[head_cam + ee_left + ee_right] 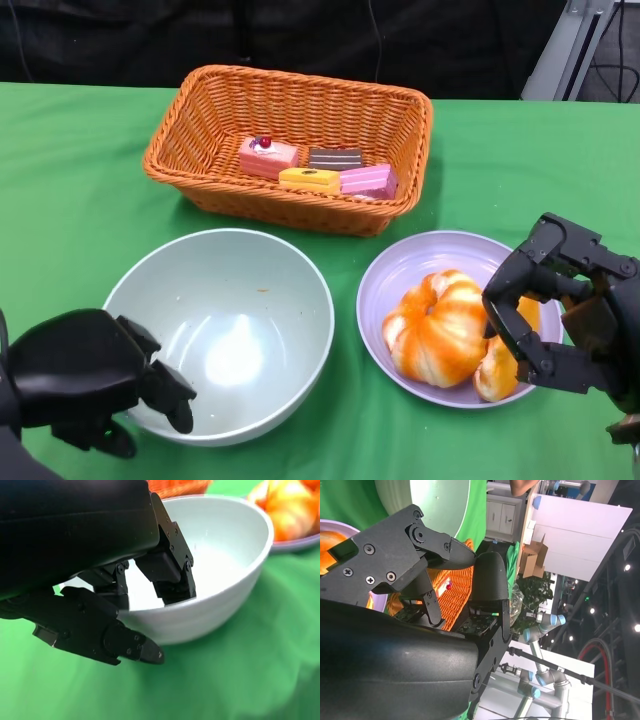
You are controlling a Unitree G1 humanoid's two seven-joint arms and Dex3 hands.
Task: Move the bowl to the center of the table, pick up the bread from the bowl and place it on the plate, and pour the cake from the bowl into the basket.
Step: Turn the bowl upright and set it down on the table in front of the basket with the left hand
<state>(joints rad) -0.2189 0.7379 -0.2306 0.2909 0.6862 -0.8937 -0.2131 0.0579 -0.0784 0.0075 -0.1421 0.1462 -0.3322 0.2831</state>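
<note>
The table [80,180] is covered in bright green cloth. On it, the woven basket [205,120] is orange-tan wicker; inside the basket lie a pink cake [267,157] topped with a dark red dot, a grey-brown cake [335,157] with a pale stripe, a yellow cake [310,180] and a second pink cake [368,181]. The bowl [300,290] is pale mint green with a glossy white sheen. The plate [410,262] is lilac, and the bread [437,327] on the plate is orange streaked with white. Both hands, left hand [85,380] and right hand [560,305], are matt black
</note>
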